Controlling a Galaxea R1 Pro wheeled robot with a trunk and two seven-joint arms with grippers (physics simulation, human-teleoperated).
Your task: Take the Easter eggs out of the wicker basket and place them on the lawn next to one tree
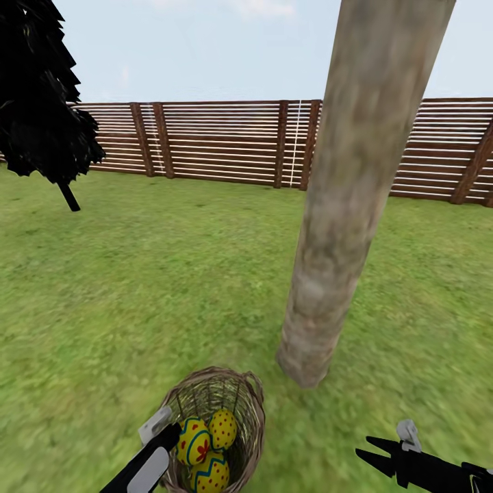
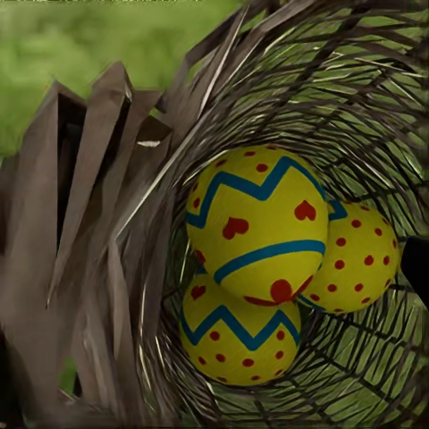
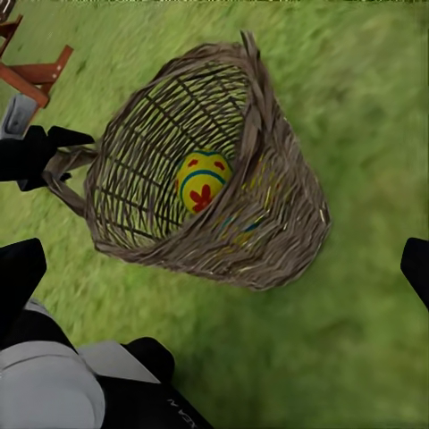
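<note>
At far left a black-leaved tree (image 1: pixel 38 96) is standing before the fence (image 1: pixel 219 140). Low in the head view, our left gripper (image 1: pixel 163 428) is pinching the rim of the basket (image 1: pixel 250 404), which we are holding tipped over the lawn (image 1: pixel 137 287). All three eggs (image 1: pixel 209 445) are lying inside, touching one another; the left wrist view is showing them piled against the weave. We are judging them light, hard, smooth and prone to roll, so a hold across an egg's middle seems safest. The basket looks light and springy, best held at the rim or loop handle (image 3: pixel 67 174). At right, our right gripper (image 1: pixel 380 455) is hanging spread and empty over grass.
</note>
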